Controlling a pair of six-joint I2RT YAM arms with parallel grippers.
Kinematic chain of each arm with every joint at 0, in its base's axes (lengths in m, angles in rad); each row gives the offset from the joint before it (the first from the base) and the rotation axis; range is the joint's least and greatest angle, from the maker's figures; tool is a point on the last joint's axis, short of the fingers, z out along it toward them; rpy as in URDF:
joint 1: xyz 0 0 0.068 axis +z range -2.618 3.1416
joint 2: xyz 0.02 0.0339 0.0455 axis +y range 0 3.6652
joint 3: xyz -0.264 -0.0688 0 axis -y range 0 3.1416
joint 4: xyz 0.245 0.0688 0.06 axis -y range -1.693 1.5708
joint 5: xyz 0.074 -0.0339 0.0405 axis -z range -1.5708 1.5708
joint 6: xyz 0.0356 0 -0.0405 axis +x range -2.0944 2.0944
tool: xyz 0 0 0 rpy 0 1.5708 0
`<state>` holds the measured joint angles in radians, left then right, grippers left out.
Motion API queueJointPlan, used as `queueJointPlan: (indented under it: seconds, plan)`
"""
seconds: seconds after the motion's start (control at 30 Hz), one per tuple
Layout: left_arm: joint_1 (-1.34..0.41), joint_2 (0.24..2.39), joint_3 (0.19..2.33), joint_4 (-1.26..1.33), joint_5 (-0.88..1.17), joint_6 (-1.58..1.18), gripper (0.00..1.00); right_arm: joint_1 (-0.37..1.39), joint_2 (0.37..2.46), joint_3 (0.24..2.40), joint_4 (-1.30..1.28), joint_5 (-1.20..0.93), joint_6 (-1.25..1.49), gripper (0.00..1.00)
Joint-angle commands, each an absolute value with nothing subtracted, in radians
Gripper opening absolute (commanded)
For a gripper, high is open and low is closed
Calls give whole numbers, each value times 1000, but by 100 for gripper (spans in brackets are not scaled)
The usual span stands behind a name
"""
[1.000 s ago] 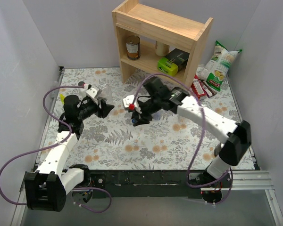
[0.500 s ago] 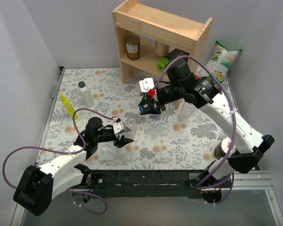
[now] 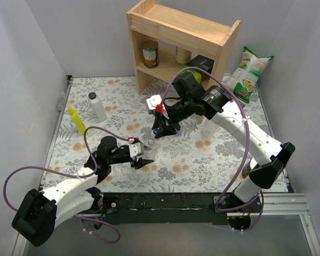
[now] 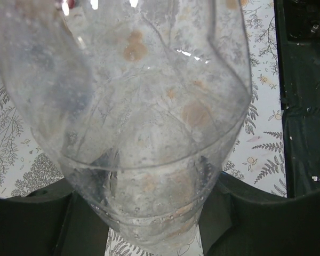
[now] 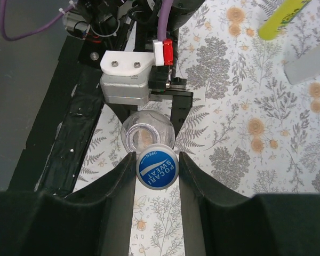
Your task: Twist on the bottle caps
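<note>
My left gripper [image 3: 143,156] is shut on a clear bottle [image 3: 148,143] and holds it upright near the table's front middle. The bottle fills the left wrist view [image 4: 138,133], with the black fingers [image 4: 37,224] at both sides of its lower part. My right gripper [image 3: 160,130] is shut on a blue cap [image 5: 157,167] printed "Pocari Sweat". In the right wrist view the cap hangs just short of the bottle's open mouth [image 5: 143,137], not on it. A second clear bottle [image 3: 207,130] stands partly hidden beside the right arm. The other caps are out of view.
A white bottle with a dark cap [image 3: 97,106] and a yellow squeeze bottle [image 3: 76,120] stand at the back left. A wooden shelf [image 3: 176,42] holding a can [image 3: 150,53] is at the back. A snack bag [image 3: 250,72] and red packets [image 3: 226,98] lie at the back right.
My right gripper has carried the blue cap left and nearer, down to the bottle's mouth. My left gripper holds the clear bottle about where it was half a second ago.
</note>
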<state>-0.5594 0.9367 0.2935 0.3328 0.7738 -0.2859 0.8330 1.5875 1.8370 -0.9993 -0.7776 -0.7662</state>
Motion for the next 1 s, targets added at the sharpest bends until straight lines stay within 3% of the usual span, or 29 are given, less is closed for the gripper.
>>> queueJointPlan:
  seconds: [0.0,0.97]
  plan:
    - [-568,899,273,371,746,-278,0,848,1618,1888,-1058,-825,-805,30]
    - [-569,896,281,460,736,-322,0,908,1614,1787,-983,-788,-894,32]
